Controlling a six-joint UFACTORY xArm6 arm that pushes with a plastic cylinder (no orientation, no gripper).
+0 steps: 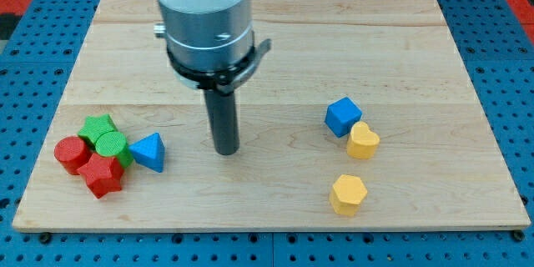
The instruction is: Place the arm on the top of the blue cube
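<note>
**Base:** Where do things stand on the wooden board (275, 17)?

**Me:** Largest first: my tip (225, 151) rests mid-board, nothing gripped since it's a bare rod, touching no block. The blue cube (343, 117) sits well to its right, touching a yellow heart (362, 141).

**Base:** Progress?

**Me:** Hardly begun, I'd judge; I must travel right and settle just beyond the cube's far side

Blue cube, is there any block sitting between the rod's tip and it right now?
No. My tip stands to the view's left of the blue cube, with only bare board between them. The yellow heart touches the cube's far, lower-right side.
</note>
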